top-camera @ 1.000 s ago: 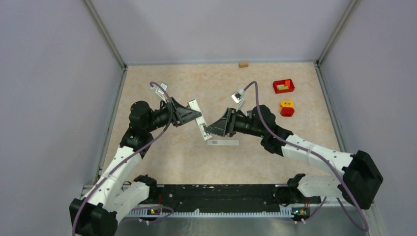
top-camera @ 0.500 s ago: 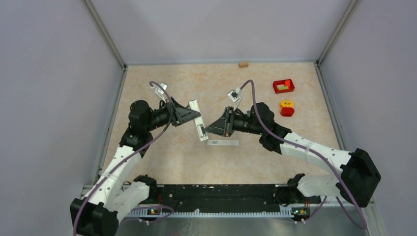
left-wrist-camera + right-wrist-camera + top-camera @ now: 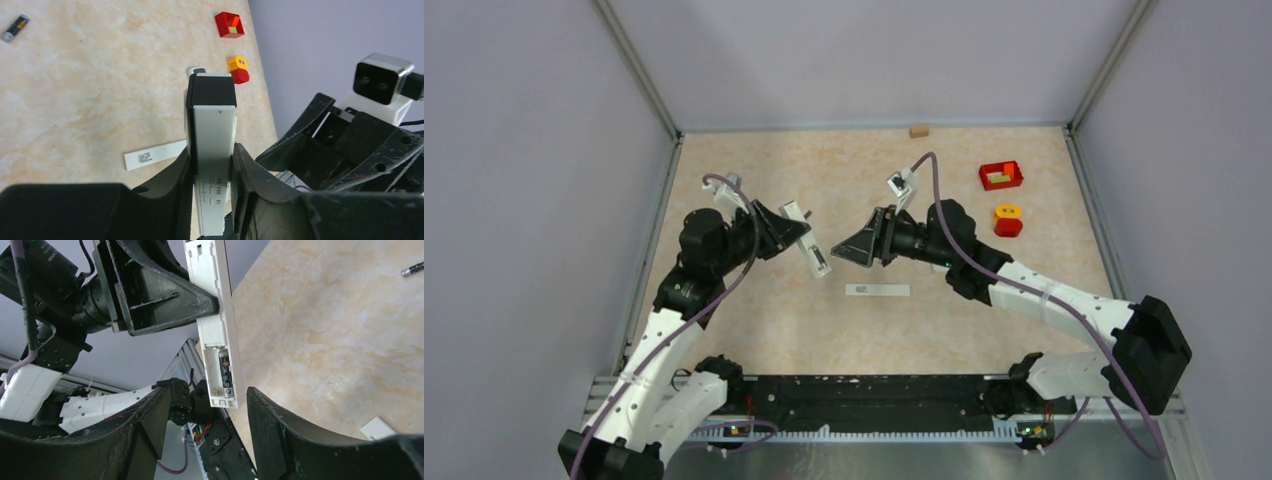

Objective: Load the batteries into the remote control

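Remote control (image 3: pixel 214 142) between the left fingers (image 3: pixel 174 186)

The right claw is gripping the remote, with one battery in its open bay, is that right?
No. The left claw grips the remote, as the left wrist view shows; the right claw is open. One battery does sit in its open bay.
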Robot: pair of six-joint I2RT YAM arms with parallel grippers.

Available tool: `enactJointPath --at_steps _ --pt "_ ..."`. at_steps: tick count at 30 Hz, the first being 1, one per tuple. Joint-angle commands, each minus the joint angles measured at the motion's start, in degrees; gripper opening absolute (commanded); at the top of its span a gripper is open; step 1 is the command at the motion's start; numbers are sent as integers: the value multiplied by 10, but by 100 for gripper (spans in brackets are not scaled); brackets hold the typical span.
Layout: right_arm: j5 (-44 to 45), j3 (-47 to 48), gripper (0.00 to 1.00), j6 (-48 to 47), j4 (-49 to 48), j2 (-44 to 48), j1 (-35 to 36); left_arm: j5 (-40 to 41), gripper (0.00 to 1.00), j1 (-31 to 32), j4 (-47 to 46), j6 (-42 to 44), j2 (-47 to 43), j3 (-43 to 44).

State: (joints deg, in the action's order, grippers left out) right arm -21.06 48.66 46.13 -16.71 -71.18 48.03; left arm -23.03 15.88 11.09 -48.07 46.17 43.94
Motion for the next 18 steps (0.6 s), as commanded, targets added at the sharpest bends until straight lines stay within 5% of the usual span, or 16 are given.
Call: enactJointPath --at_steps 1,12,18 --pt "-4 46 60 -35 -25 -35 -4 18 0 -4 14 34 -14 32" --pt "-170 42 60 -101 -86 -76 -3 -139 0 -4 -31 44 5 50" --pt "-169 36 53 -90 -90 -78 -2 -183 0 -4 -60 34 11 46"
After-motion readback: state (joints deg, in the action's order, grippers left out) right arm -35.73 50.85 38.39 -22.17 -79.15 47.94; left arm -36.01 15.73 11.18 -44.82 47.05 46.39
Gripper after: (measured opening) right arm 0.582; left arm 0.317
